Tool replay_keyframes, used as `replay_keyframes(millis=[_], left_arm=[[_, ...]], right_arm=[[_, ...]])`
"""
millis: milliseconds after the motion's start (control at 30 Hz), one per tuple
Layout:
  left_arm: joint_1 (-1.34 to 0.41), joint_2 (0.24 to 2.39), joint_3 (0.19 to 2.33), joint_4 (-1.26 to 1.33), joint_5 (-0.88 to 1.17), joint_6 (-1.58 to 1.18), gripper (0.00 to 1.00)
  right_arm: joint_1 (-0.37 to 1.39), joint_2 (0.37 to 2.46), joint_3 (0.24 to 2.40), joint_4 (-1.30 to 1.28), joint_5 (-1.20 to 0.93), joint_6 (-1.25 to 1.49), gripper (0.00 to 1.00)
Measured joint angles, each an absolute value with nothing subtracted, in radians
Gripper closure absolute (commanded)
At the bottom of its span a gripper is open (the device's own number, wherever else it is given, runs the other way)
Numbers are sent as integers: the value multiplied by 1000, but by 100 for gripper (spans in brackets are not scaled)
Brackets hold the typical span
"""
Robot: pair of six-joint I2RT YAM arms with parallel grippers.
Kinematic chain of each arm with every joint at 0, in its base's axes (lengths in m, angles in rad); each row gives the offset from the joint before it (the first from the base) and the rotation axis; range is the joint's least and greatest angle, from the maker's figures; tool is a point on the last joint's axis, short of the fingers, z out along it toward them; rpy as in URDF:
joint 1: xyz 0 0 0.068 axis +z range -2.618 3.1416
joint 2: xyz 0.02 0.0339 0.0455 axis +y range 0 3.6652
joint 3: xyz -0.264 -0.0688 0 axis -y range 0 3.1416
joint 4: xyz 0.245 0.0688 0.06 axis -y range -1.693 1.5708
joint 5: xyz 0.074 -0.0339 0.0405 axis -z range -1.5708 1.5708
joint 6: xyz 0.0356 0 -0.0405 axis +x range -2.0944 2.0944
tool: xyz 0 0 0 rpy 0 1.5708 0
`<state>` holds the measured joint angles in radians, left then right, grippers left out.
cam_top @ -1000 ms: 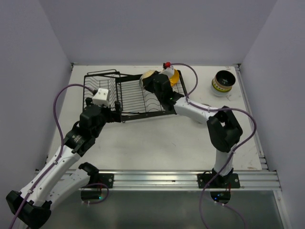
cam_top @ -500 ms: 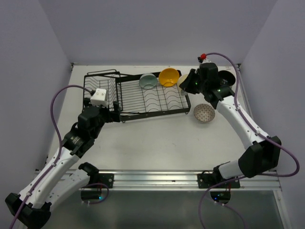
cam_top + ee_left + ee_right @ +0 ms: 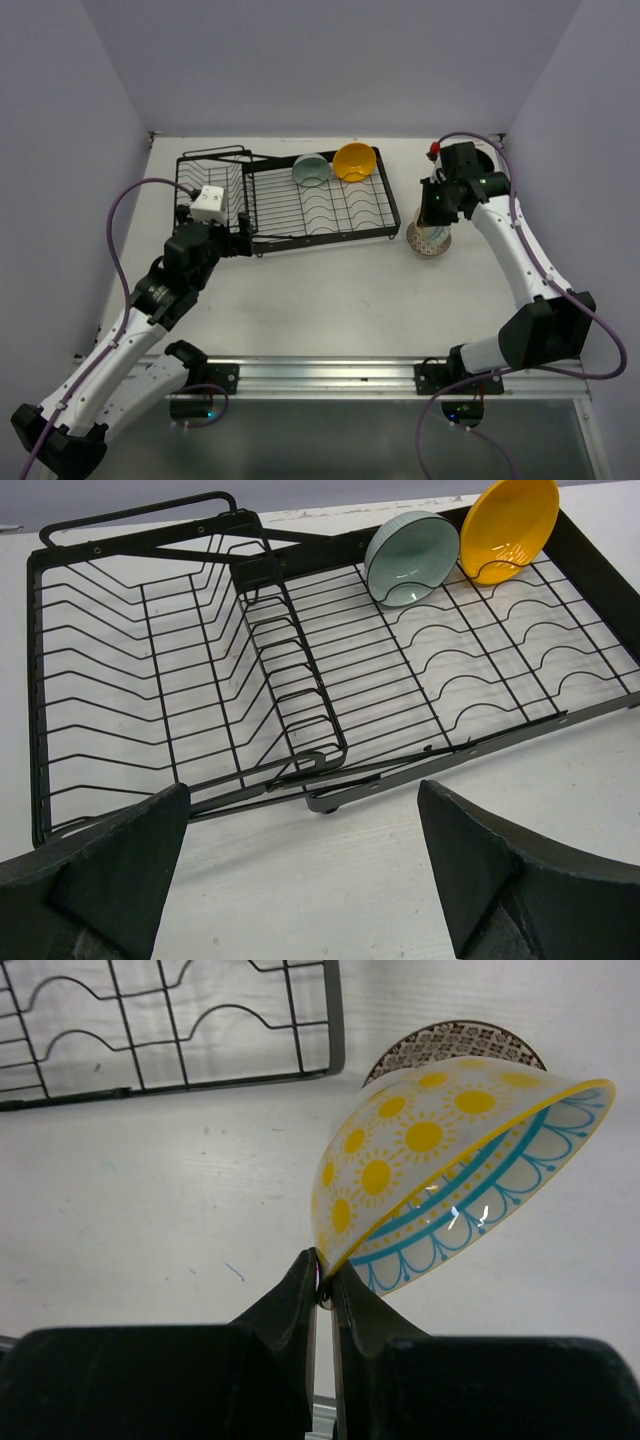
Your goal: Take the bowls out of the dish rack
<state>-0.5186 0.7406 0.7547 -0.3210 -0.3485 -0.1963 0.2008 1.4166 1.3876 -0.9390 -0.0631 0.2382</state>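
1. The table (image 3: 330,300) is white. The overhead view shows all of it, while each wrist view shows only a patch.
2. The rack (image 3: 320,205) lies flat at the far left-centre of the table, with its raised basket section at the left end. The left wrist view shows its wavy wire rows (image 3: 470,640) clearly; overhead they are only fine lines.
3. The left gripper (image 3: 238,240) sits at the rack's near left corner. In its own view (image 3: 300,880) the fingers are spread wide and hold nothing, with the rack's near rail between and beyond them.
4. The right gripper (image 3: 432,212) points down over the table, to the right of the rack and well apart from it. Its own view (image 3: 322,1280) shows the fingers clenched on the rim of the sun bowl (image 3: 440,1140), one finger inside and one outside.
5. The sun bowl is white with yellow suns outside and blue scallops inside. It is tilted, with its opening facing down and right in the wrist view. Overhead it is mostly hidden under the gripper.
6. The orange bowl (image 3: 354,161) leans on edge at the rack's far right corner, well apart from both grippers. The left wrist view shows its glossy inside (image 3: 507,528).
7. The teal bowl (image 3: 311,170) is ribbed and stands on edge just left of the orange one (image 3: 411,557).
8. The brown bowl (image 3: 455,1038) rests on the table below the sun bowl. Whether the two touch cannot be told.
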Motion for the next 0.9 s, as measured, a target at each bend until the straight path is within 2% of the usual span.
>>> replay_keyframes(millis=[533,633,700,900], left_arm=[[-519,746,755,-323,-348,-196,0],[-519,746,755,-323,-348,-196,0],[-519,746,755,-323,-348,-196,0],[-519,746,755,-323,-348,-196,0]], right_arm=[[184,1651,1441,-1043,28,167,100],[184,1667,1465,-1045,40,167,92],[184,1684,1480,-1045,41,167,77],[185,1716,1490,-1039,35,167,72]])
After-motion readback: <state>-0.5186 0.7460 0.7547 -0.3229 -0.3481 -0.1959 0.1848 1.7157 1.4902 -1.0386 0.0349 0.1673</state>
